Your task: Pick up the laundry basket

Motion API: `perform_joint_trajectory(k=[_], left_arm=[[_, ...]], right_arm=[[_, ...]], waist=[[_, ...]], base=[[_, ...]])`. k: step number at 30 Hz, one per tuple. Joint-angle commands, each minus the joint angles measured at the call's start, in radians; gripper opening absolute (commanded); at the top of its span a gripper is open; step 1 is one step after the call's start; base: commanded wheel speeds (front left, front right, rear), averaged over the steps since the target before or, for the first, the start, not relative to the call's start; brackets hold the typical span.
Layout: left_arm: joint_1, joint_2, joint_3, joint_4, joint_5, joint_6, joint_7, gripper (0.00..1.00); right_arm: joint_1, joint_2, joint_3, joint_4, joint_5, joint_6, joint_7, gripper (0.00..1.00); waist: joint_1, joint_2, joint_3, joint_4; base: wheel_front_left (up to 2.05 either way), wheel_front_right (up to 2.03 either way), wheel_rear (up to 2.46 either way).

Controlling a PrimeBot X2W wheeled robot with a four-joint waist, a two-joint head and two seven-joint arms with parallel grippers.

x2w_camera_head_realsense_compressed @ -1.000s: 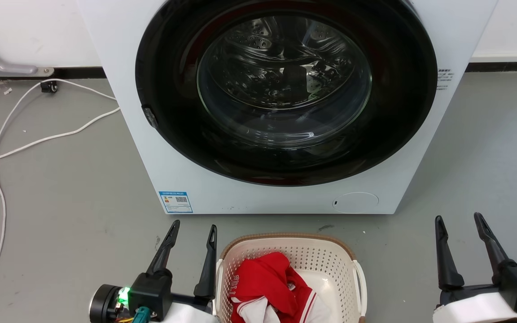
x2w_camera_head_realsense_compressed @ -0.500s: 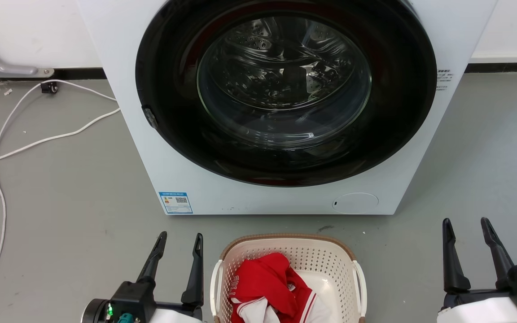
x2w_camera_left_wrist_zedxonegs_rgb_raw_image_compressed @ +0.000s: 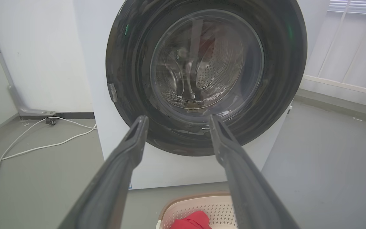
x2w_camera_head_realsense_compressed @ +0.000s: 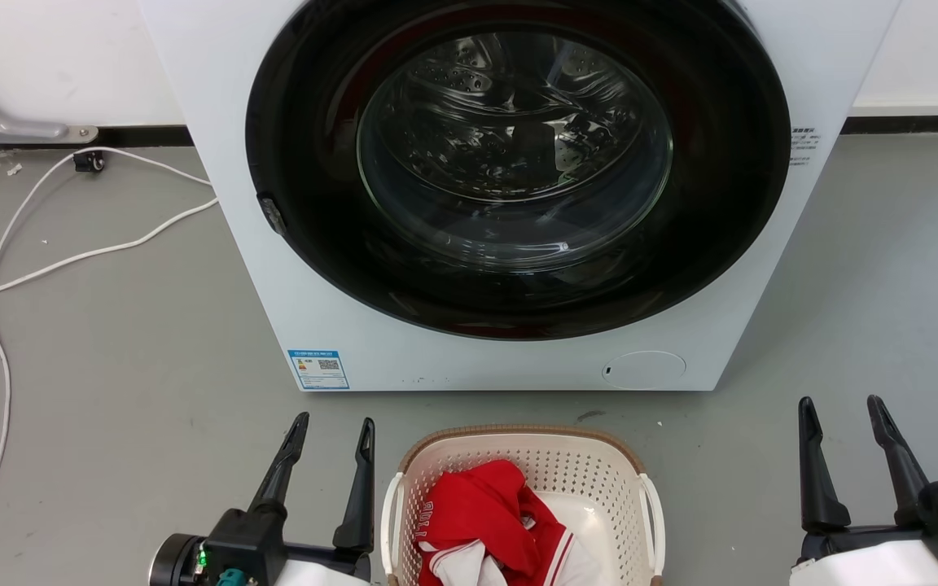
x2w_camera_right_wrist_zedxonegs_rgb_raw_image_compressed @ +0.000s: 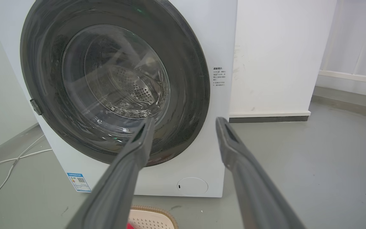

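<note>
The cream laundry basket (x2w_camera_head_realsense_compressed: 599, 476) with a brown rim and white side handles stands on the grey floor at the bottom middle of the head view, holding red and white clothes (x2w_camera_head_realsense_compressed: 485, 521). My left gripper (x2w_camera_head_realsense_compressed: 335, 427) is open, just left of the basket's left handle and apart from it. My right gripper (x2w_camera_head_realsense_compressed: 841, 407) is open too, well to the right of the basket. The left wrist view shows the basket's far rim (x2w_camera_left_wrist_zedxonegs_rgb_raw_image_compressed: 199, 198) low between the open fingers (x2w_camera_left_wrist_zedxonegs_rgb_raw_image_compressed: 119, 168). A corner of the basket (x2w_camera_right_wrist_zedxonegs_rgb_raw_image_compressed: 152, 218) shows at the bottom of the right wrist view.
A white washing machine (x2w_camera_head_realsense_compressed: 339, 325) with a round dark glass door (x2w_camera_head_realsense_compressed: 518, 163) stands right behind the basket. White cables (x2w_camera_head_realsense_compressed: 70, 252) trail over the floor at the left. A wall runs behind the machine.
My left gripper drew back and to the left, away from the basket's left handle, then held. My right gripper sank slightly in the head view. The basket stayed put.
</note>
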Motion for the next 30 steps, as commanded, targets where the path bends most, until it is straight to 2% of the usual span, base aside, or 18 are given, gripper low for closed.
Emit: perform_joint_trajectory(k=[1, 30], left_arm=[[0.009, 0.0, 0.005, 0.003, -0.016, 0.005, -0.003, 1.0], [-0.008, -0.001, -0.002, 0.062, -0.033, -0.011, -0.003, 1.0]], right_arm=[[0.006, -0.003, 0.001, 0.0, 0.015, 0.0, -0.003, 1.0], [-0.008, -0.003, 0.005, 0.016, 0.038, 0.0, -0.003, 1.0]], waist=[[0.0, 0.0, 0.0, 0.0], [0.0, 0.0, 0.012, 0.0]], base=[[0.0, 0.0, 0.0], [0.0, 0.0, 0.0]])
